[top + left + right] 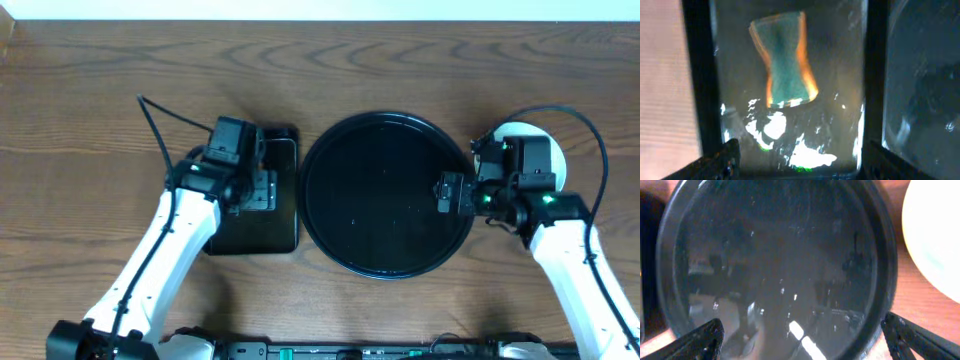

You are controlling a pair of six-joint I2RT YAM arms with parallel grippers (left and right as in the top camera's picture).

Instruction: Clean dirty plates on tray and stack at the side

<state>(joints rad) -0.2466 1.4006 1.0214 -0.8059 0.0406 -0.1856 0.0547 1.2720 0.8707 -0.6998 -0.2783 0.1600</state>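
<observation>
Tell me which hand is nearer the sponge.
Left. The left hand is just above the sponge in the rectangular tray; the right hand is over the round tray's right edge.

Glossy black tray (388,195), green sponge (786,62) (orange-edged)

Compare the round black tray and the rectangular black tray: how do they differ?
Shape: the round tray is circular, the rectangular tray is oblong. Size: the round tray is clearly the wider of the two. Contents: the rectangular tray holds a green sponge, while the round tray has nothing lying on it. Both are glossy black.
</observation>
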